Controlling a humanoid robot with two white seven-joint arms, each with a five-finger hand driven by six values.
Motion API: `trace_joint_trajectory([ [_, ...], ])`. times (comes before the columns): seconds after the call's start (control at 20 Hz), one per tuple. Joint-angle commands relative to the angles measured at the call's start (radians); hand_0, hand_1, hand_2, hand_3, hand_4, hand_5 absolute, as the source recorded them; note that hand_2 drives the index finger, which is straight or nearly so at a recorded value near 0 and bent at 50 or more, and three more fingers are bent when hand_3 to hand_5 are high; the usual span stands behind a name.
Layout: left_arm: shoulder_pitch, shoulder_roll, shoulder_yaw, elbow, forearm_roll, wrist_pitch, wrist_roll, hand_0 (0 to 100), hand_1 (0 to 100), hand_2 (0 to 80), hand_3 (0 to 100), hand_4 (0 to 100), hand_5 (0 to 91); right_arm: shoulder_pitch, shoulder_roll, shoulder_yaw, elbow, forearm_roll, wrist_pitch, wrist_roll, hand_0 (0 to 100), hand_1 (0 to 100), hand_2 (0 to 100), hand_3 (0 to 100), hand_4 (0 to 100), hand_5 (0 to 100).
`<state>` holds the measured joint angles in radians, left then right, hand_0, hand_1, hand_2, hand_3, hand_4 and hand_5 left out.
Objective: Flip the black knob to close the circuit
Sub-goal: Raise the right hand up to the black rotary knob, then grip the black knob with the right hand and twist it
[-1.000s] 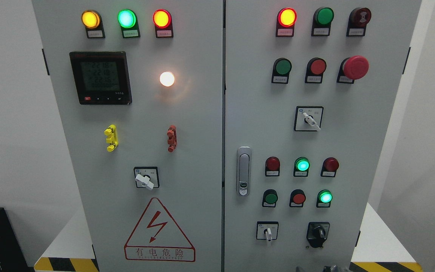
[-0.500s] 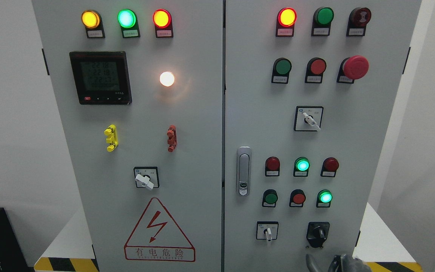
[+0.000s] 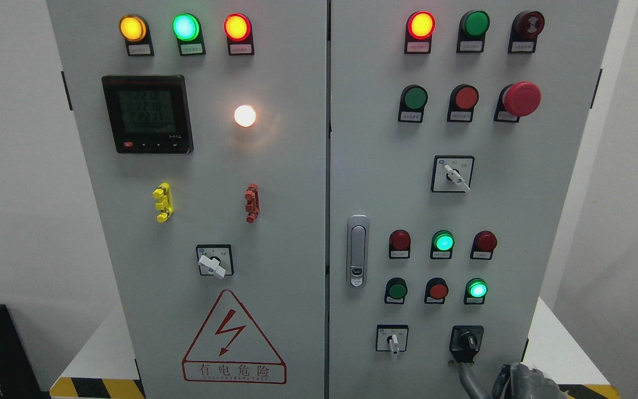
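Note:
The black knob sits in a black square housing at the lower right of the grey cabinet's right door; its pointer stands slightly left of upright. My right hand rises from the bottom edge just below and right of the knob. Its grey fingers are spread and hold nothing. One fingertip reaches up to the middle of the bottom edge of the knob's housing. Most of the hand is cut off by the picture's edge. The left arm does not show.
A white-handled selector switch sits left of the knob. Above it are red and green push buttons and two lit green lamps. A door latch is near the centre seam. A white platform with hazard stripes flanks the cabinet.
My right hand has come up from the bottom edge, from barely showing to reaching the knob's housing with one finger. The meter's digits have changed. The knob has not visibly turned.

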<state>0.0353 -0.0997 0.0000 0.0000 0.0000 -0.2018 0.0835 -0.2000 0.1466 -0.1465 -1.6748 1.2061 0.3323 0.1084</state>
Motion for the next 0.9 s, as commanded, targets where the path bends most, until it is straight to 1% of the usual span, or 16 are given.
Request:
trace_joint_trajectory([
  [0.0, 0.0, 0.0, -0.021, 0.021, -0.021, -0.001, 0.001, 12, 56, 0.0, 0, 0, 0.0, -0.012, 0.004, -0.018, 0.003, 0.02, -0.001, 0.0, 0, 6, 80, 96, 79, 81],
  [0.3, 0.0, 0.0, -0.021, 0.021, -0.021, -0.001, -0.001, 12, 56, 0.0, 0, 0, 0.0, -0.022, 0.007, -0.015, 0.01, 0.032, -0.006, 0.002, 0, 6, 80, 96, 79, 81],
  [0.55, 0.0, 0.0, -0.021, 0.021, -0.021, 0.001, 0.001, 12, 56, 0.0, 0, 0, 0.0, -0.038, 0.007, -0.018, 0.017, 0.033, -0.006, 0.011, 0, 6, 80, 96, 80, 81],
  [0.85, 0.0, 0.0, -0.021, 0.021, -0.021, 0.001, -0.001, 12, 56, 0.0, 0, 0, 0.0, -0.048, 0.008, -0.036, 0.023, 0.035, -0.003, 0.01, 0, 7, 80, 96, 80, 81],
])
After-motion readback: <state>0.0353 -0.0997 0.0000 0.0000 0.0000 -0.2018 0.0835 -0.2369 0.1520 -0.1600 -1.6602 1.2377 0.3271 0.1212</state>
